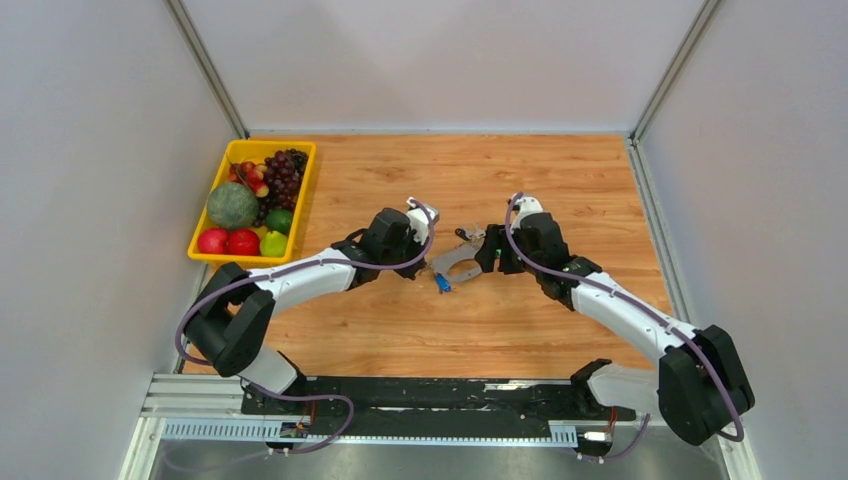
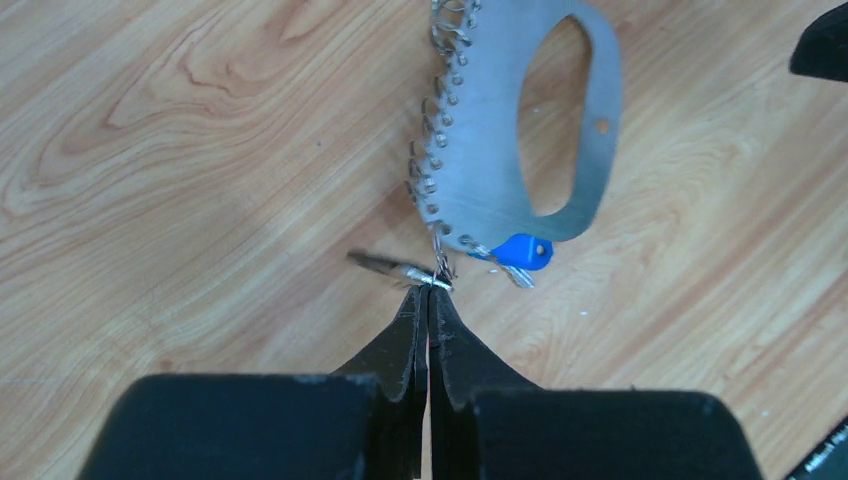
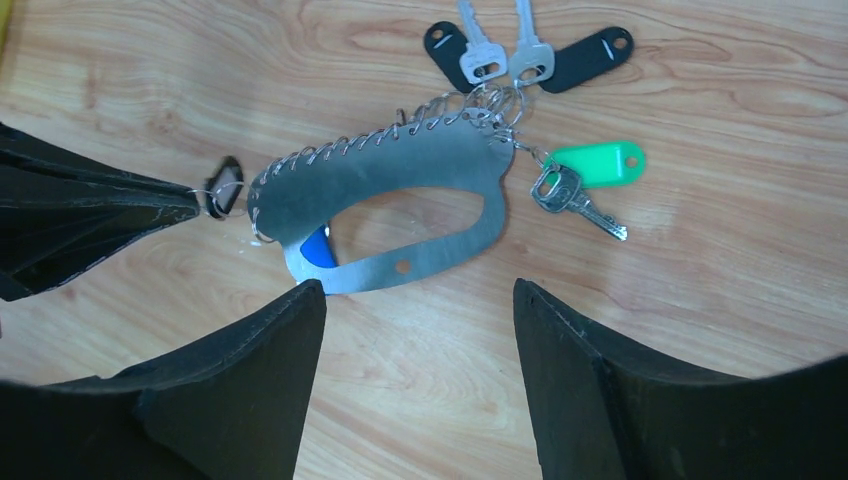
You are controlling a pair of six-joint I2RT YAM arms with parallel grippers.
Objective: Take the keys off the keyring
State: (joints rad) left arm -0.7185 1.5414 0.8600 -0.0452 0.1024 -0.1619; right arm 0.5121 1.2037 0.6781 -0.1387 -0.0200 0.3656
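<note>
Left gripper (image 2: 428, 292) is pinched shut on a small wire loop (image 2: 440, 281) at the near tip of the keyring (image 3: 400, 170) on the table (image 1: 400, 320); the key on it is hard to make out. Right gripper (image 3: 415, 288) stands apart at the keyring's plain edge, contact unclear. The blue-tagged key (image 2: 522, 250) sits half under the plate; farther off lie the green-tagged key (image 3: 597, 163) and the black-tagged keys (image 3: 500, 55), blades cut off

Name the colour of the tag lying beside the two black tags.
The tag is green; the right wrist view shows it best.
</note>
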